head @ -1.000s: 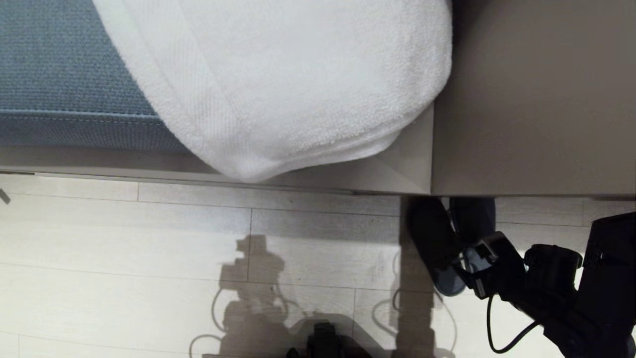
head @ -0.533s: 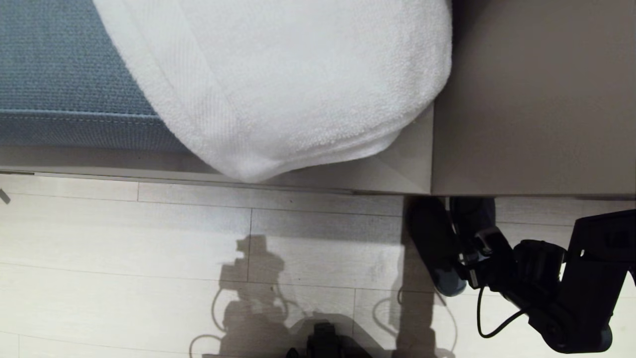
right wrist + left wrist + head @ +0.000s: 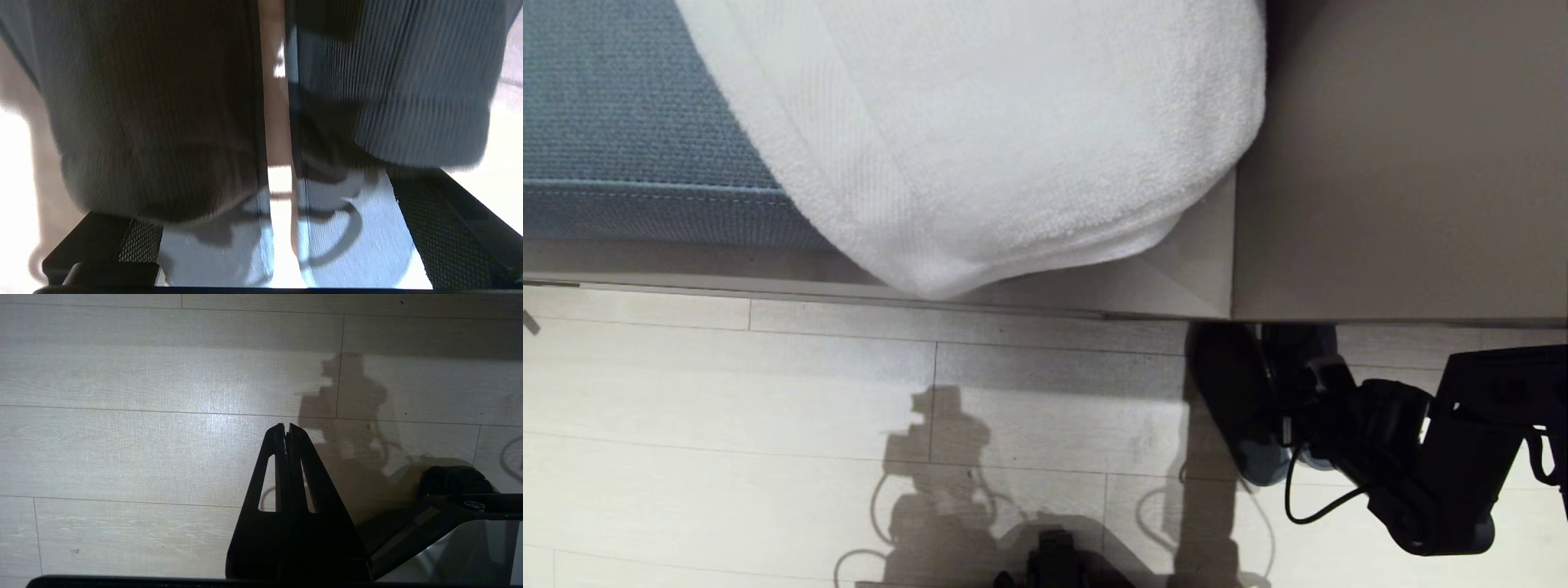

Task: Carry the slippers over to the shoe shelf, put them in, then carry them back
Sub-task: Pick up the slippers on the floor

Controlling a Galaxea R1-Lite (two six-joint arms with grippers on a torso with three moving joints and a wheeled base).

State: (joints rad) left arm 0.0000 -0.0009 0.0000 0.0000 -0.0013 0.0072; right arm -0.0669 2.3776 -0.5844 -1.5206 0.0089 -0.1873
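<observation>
**Slippers sit on the floor by the shelf edge**

The two dark blue-grey soft cloth slippers (image 3: 1241, 400) lie side by side on the pale wooden plank floor (image 3: 768, 392). Their round toes point in under the front edge of the grey-beige wood shoe shelf (image 3: 1405, 163). Their open heels stick out toward the robot. Most of each slipper is in shadow. A thin strip of floor shows between them, so they are close but not pressed together.

The black right hand (image 3: 1303, 408) is right at the slippers, low by the floor. In the right wrist view, its two black fingers (image 3: 445, 232) are spread wide, one on the outer side of each slipper (image 3: 163, 122). The hand is let go and wide, and it is not squeezing the slippers. I cannot tell if the fingers touch the cloth.

The black left hand (image 3: 286, 428) hangs over bare floor, well away from the slippers. Its two fingers are pressed together and it holds nothing.

A big fluffy white towel (image 3: 980, 131) lies on the blue woven cushion (image 3: 621, 114) of the counter, to the left of the shelf. One end of the towel hangs over the front edge. The robot's shadow falls on the floor planks.
</observation>
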